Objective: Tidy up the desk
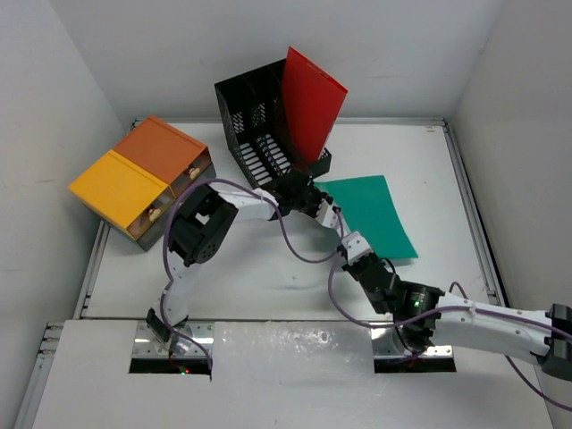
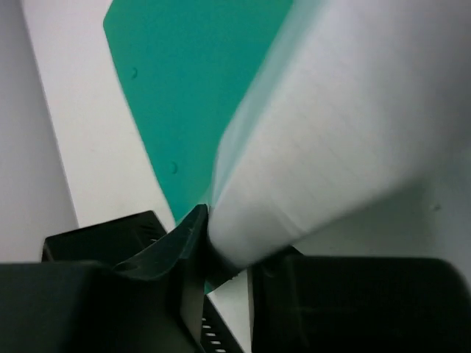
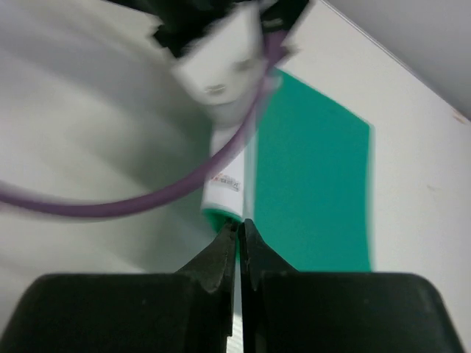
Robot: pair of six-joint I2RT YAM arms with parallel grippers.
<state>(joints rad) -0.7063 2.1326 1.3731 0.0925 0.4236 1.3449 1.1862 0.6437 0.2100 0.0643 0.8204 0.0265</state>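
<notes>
1. Right gripper [image 3: 241, 225]: jaws together at the green folder's [image 1: 375, 214] edge.
2. Left gripper [image 2: 235, 243]: nearly closed.
3. Desk [image 1: 268, 277]: white tabletop ahead of the arm bases, bearing the folder and black mesh rack [image 1: 255, 125].
4. White walls [image 1: 268, 45] enclose three sides.

White desk [image 1: 268, 277] — green folder [image 1: 375, 214] tilted, black rack [image 1: 250, 125], orange-yellow drawer box [image 1: 143, 179].

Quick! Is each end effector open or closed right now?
Left end effector: nearly closed; a blurry white thing sits between its jaws.
Right end effector: closed, with nothing clearly held.
</notes>
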